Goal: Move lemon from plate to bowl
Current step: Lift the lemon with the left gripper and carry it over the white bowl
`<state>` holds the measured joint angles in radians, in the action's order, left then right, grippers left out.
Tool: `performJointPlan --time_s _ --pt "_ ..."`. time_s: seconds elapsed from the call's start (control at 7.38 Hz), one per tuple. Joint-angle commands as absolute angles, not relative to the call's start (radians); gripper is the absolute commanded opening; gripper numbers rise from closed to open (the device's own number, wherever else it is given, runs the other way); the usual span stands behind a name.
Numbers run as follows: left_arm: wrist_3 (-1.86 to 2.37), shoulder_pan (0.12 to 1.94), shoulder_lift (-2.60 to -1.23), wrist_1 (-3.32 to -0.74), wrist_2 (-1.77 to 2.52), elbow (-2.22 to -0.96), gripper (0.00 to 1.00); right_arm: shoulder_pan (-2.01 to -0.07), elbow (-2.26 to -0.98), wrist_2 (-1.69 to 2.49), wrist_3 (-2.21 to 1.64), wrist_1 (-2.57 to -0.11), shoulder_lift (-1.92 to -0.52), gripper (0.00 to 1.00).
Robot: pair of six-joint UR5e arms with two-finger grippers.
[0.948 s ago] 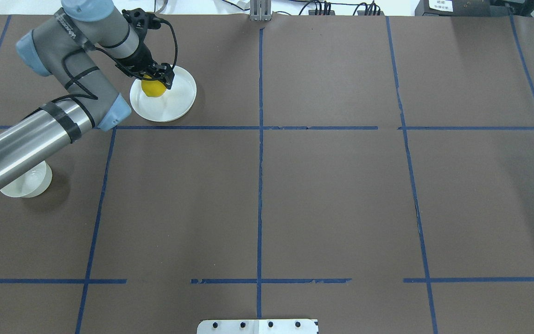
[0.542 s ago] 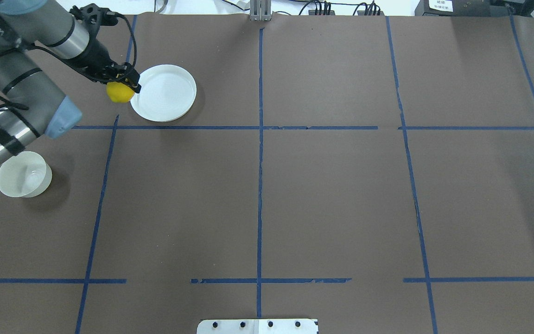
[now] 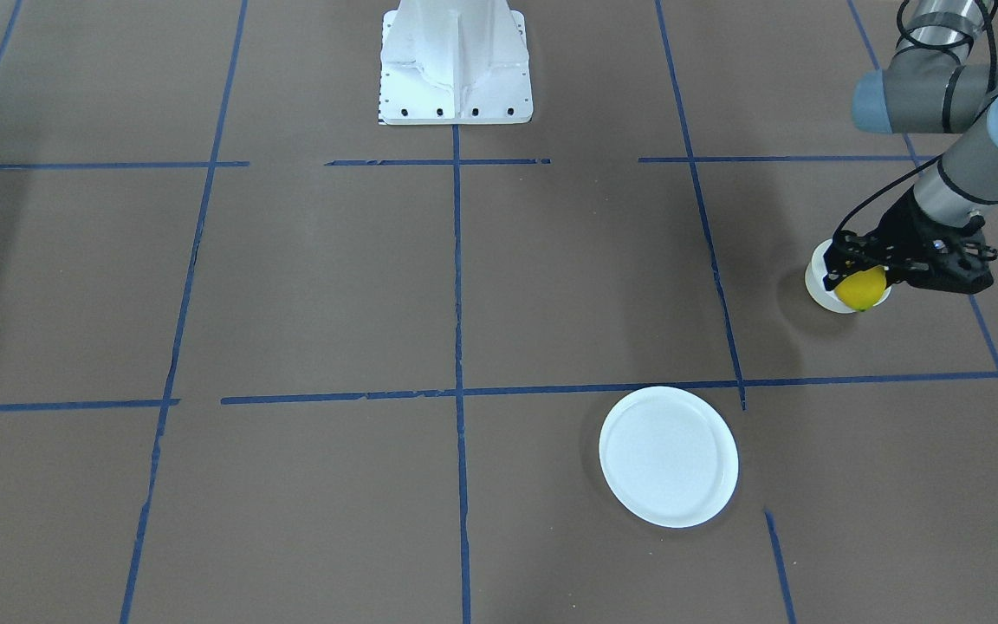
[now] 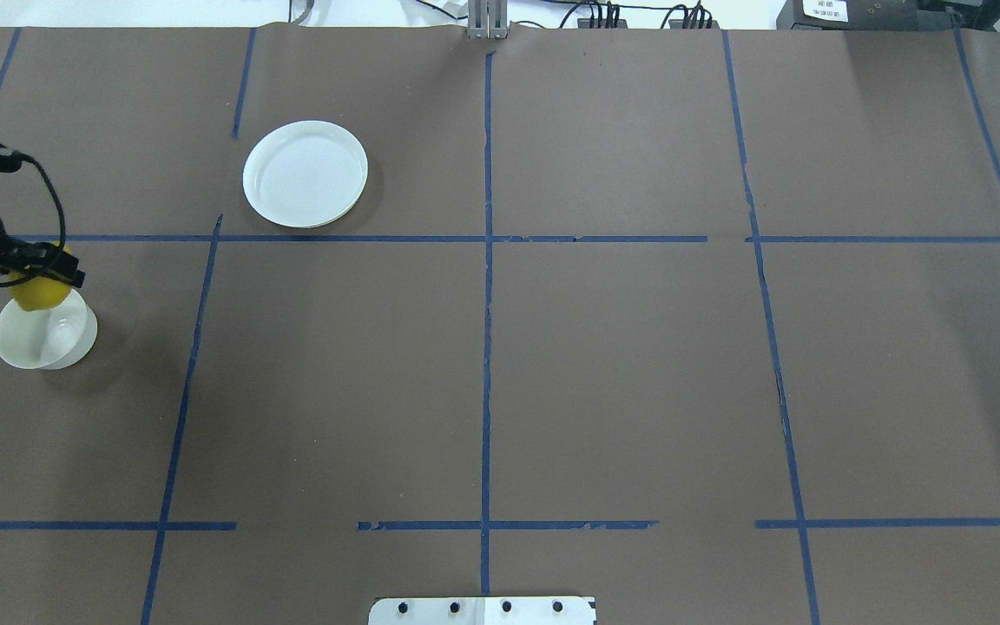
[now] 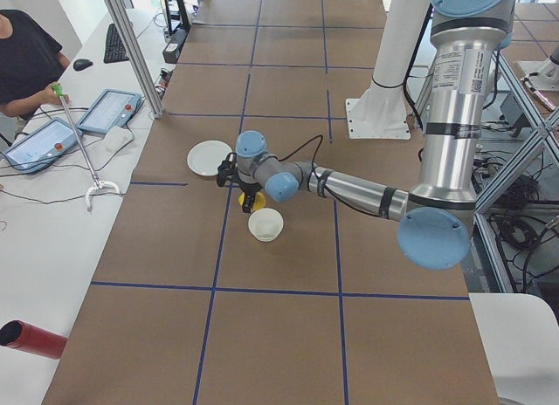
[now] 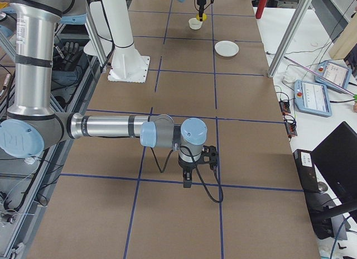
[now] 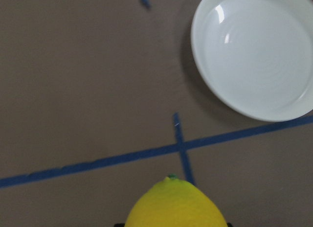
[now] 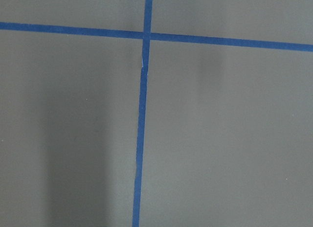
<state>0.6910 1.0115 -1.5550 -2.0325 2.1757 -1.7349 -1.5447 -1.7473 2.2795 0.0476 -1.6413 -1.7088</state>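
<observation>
My left gripper (image 4: 42, 279) is shut on the lemon (image 4: 36, 293), a small bright yellow fruit, and holds it just above the far rim of the small off-white bowl (image 4: 49, 343) at the table's left edge. The front-facing view shows the same: the gripper (image 3: 861, 277), the lemon (image 3: 861, 289) and the bowl (image 3: 818, 284). The left wrist view shows the lemon (image 7: 176, 205) with its greenish tip. The flat white plate (image 4: 305, 174) lies empty, farther back and to the right. My right gripper (image 6: 187, 182) hangs low over the table, and I cannot tell whether it is open or shut.
Brown paper with a grid of blue tape lines (image 4: 487, 260) covers the table. The white robot base (image 3: 456, 65) stands at the table's near edge. In the left exterior view an operator (image 5: 26, 56) sits with tablets beyond the far edge.
My left gripper lifted the lemon off the plate and carried it left and toward the robot, to just above the bowl. The plate is now empty.
</observation>
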Motion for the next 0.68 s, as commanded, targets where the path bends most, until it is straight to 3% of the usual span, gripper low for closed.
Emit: performJointPlan --time_s 0.0,0.54 --pt "0.696 1.003 -1.466 -2.034 2.152 -1.755 0.0 -1.545 -1.747 2.279 0.048 -1.641 -1.709 1.0" --pt "0.696 0.962 -1.511 -2.037 2.158 -1.733 0.0 -1.545 -1.747 2.279 0.048 -1.641 -1.709 1.0"
